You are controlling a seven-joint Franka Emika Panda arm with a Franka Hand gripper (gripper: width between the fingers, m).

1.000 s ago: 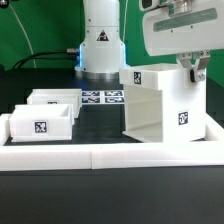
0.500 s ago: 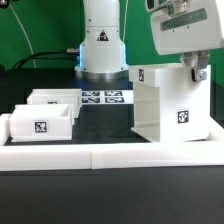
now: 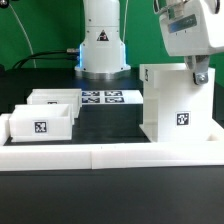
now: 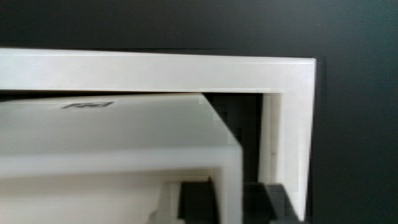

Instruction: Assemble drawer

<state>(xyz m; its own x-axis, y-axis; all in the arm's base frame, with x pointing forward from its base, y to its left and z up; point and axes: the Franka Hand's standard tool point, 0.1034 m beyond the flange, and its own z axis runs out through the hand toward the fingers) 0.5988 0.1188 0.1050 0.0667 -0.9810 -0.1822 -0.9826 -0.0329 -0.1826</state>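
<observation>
Pincer (image 3: 198,72) clamps drawer shell (image 3: 178,102) top edge; shell upright by border wall (image 3: 110,152); trays (image 3: 42,122) well away from shell, open table (image 3: 105,124) between.

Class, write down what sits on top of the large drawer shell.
The gripper clamps the shell at its top edge. Nothing else rests there. The wall hides how far down the inner finger reaches.

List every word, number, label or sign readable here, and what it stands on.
No words or numbers can be read.
On the drawer shell: square black-and-white tag, pattern only.
On the front tray: same kind of tag.
On the marker board: several such tags, no text.
On the robot base: black triangle sign, too small to read.
</observation>
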